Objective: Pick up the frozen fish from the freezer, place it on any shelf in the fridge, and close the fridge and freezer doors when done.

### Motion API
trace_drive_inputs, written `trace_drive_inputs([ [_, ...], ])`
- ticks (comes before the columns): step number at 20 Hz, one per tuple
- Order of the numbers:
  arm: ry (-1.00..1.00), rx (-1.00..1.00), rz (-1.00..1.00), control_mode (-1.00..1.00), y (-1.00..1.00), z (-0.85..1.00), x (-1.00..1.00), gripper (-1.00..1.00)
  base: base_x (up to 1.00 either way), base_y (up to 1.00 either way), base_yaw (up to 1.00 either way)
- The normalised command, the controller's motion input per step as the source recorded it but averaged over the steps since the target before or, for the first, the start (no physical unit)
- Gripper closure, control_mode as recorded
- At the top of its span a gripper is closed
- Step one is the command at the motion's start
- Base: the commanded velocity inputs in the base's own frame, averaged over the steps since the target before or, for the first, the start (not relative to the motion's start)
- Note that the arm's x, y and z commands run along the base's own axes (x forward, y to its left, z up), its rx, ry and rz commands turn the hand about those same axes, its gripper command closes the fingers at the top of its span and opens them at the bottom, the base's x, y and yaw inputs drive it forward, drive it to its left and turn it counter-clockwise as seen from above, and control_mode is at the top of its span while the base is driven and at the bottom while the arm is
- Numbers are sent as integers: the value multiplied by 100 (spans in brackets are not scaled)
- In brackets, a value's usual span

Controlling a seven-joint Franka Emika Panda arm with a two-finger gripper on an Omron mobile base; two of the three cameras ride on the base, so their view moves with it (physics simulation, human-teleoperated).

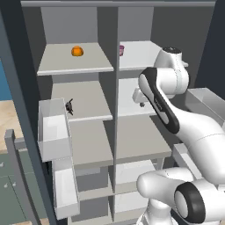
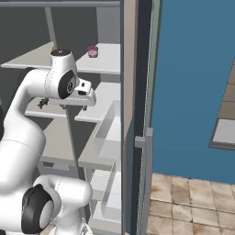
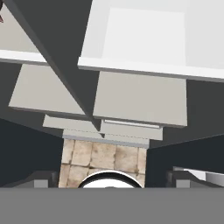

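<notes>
Both doors open. The frozen fish (image 1: 69,107) lies on a freezer (image 1: 74,132) shelf. The hand (image 1: 141,100), fingers spread and holding nothing, hovers in front of the fridge (image 1: 140,136).

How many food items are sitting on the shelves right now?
3: an orange item on the freezer's top shelf, a purple-pink item on the fridge's top shelf, the frozen fish one shelf below the orange item. The arm may hide more.

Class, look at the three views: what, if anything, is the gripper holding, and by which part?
Nothing is held. The gripper has its jaws wide apart with only shelves and floor between them, while the frozen fish lies on a freezer shelf.
</notes>
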Motion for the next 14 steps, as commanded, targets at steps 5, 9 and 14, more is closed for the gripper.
trace_drive_inputs([
  [5, 0, 0, 0, -100, 0, 0, 0, -100, 0, 0, 0],
  [9, 0, 0, 0, -100, 0, 0, 0, -100, 0, 0, 0],
  [14, -3, 0, 1, -100, 0, 0, -31, -100, 0, 0, 0],
])
